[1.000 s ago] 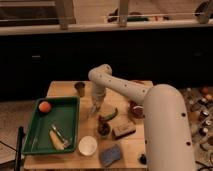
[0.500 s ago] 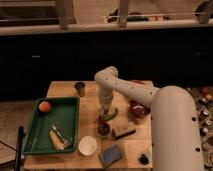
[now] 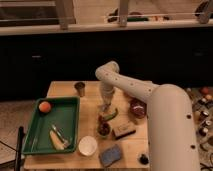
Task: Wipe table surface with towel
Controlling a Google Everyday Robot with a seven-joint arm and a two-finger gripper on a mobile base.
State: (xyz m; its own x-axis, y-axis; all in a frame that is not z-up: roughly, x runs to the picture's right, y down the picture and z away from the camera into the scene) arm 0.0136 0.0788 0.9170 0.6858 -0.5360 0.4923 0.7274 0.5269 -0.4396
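Nearest, the blue pad (image 3: 111,155), white bowl (image 3: 87,145), small dark bowl (image 3: 103,129) and brown sponge (image 3: 124,131) crowd the front of the table surface (image 3: 62,90), so I judge there is no sweeping room that way. Mid-table, my gripper (image 3: 105,104) is clenched, with no towel visible in it, just beside a green vegetable (image 3: 112,115). With the towel, I should press flat and stroke toward the bare wood past the metal cup (image 3: 80,88), stopping before the far edge.

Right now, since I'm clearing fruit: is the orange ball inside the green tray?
Yes, the orange ball lies in a far corner of the green tray, while the gripper hangs over the table surface.
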